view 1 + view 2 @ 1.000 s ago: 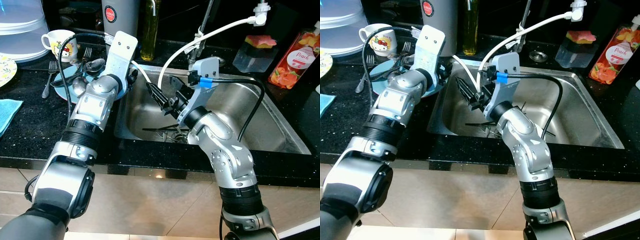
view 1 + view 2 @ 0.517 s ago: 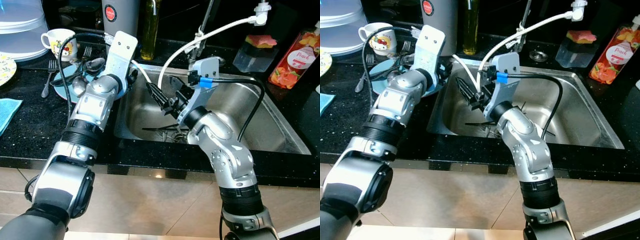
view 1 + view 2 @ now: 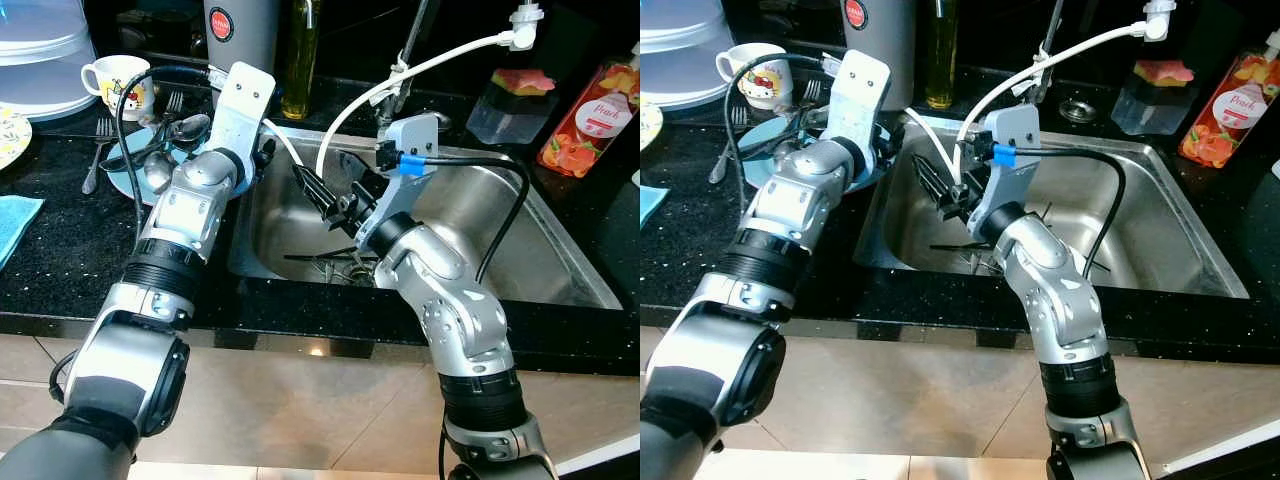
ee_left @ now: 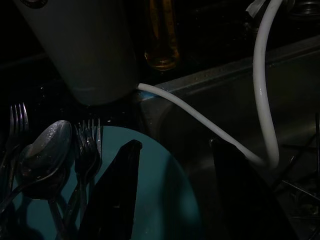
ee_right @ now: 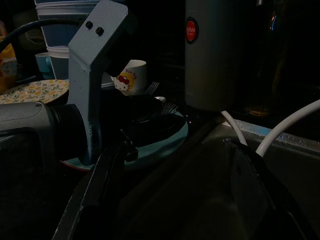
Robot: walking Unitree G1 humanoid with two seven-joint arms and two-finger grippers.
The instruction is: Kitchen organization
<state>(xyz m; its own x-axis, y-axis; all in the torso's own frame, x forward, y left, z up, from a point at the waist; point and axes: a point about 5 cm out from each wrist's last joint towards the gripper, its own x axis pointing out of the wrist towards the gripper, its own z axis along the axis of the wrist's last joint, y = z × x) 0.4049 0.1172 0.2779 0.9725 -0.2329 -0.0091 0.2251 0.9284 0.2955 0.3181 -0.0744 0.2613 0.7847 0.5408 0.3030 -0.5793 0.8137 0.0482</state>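
Note:
A teal plate [image 3: 132, 182] lies on the black counter left of the sink [image 3: 560, 255], carrying spoons [image 3: 186, 131] and forks [image 4: 89, 145]. My left gripper [image 4: 173, 145] hovers open at the plate's sink-side rim, one finger over the plate and the other over the sink edge, holding nothing. Over the sink's left part my right gripper [image 3: 308, 186] points toward the plate, open and empty. More cutlery [image 3: 328, 262] lies on the sink bottom, below the right gripper.
A white hose [image 3: 400, 75] loops from the tap into the sink between the grippers. A mug [image 3: 118, 80], silver flask [image 3: 240, 30] and oil bottle [image 3: 300, 60] stand behind the plate. A fork [image 3: 97, 160] and blue cloth [image 3: 15, 225] lie left; sponge tub [image 3: 510, 105] and soap bottle [image 3: 590, 115] right.

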